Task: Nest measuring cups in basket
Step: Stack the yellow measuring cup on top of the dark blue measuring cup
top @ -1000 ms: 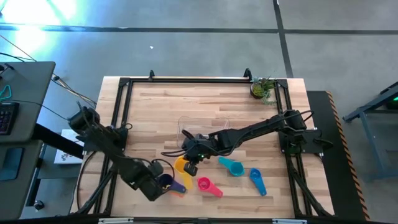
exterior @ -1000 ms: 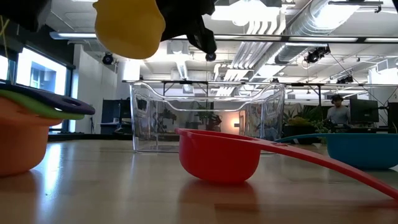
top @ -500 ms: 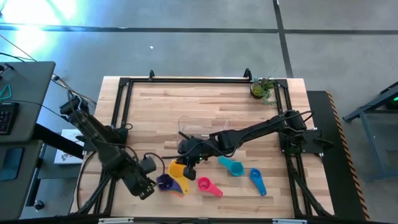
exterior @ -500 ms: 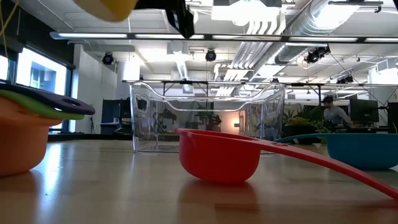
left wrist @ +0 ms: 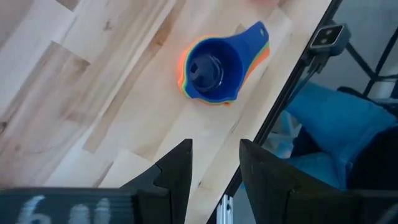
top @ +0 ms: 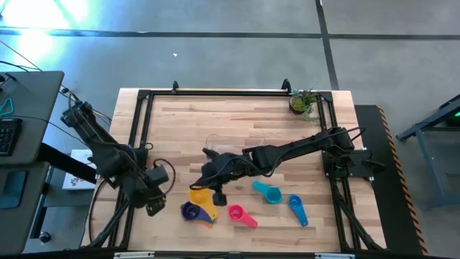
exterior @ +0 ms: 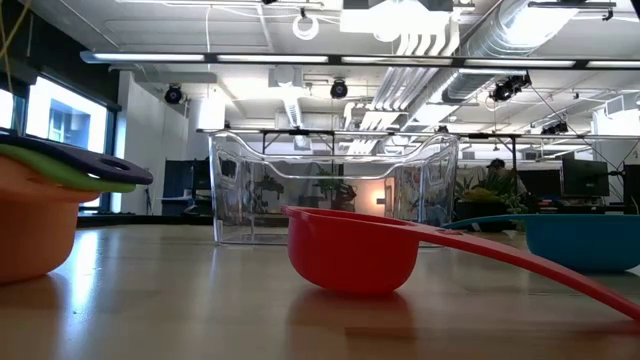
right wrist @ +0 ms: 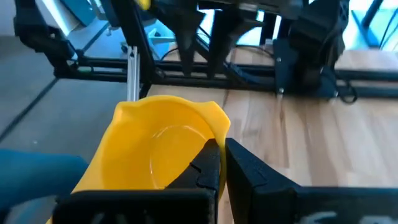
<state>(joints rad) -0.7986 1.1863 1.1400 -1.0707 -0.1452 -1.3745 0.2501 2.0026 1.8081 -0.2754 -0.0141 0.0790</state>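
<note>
The right hand point(top: 209, 188), clamped on the yellow measuring cup point(top: 200, 196), hung high above the nested cup stack point(top: 194, 211), apparently to add it, the clear basket point(top: 235, 147) behind; the left hand point(top: 153, 206) drew up and away from the stack with fingers apart.

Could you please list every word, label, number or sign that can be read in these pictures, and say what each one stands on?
Blurred pale marks on the left gripper's body in the left wrist view: look like digits, too blurred to read.
Measuring cups, basket, table: no text shows.
Nothing else is readable.
</note>
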